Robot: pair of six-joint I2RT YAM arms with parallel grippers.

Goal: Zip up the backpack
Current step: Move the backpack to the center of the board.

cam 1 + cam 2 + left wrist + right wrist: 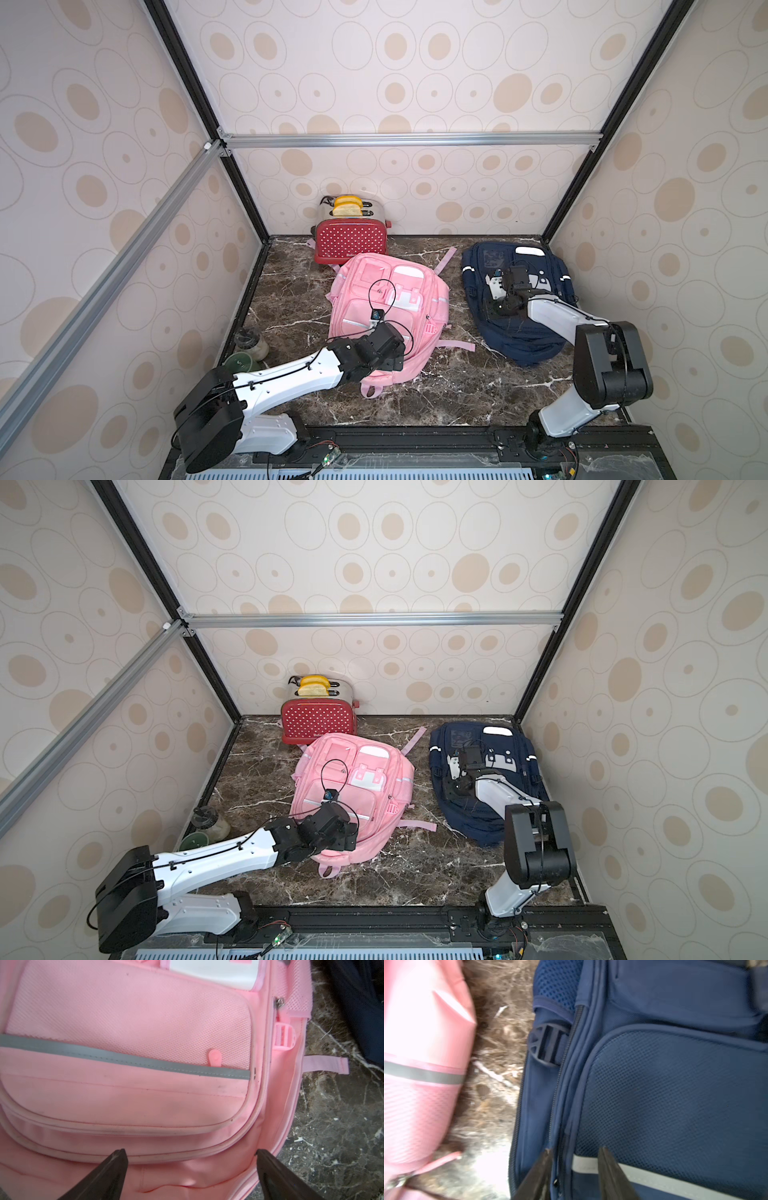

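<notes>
Shot inside a robotics lab test cell. Walled on three sides with circle-patterned panels (415, 62) fixed to aluminium framing (411, 139), and floored with a marble-look tabletop (457, 395). Dressed at mid-frame with household props: a red polka-dot toaster (351, 241), a pink backpack (353, 307), a navy backpack (515, 345). Manned along the lower edge by a left arm (291, 374) and a right arm (557, 316) mounted on a black rail (415, 440).

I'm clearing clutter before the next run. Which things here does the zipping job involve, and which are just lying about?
In the job:
- pink backpack, left gripper open over it
- navy backpack, right gripper astride its zipper

Lying about:
- red toaster with toast
- jar
- green round object beside it
</notes>
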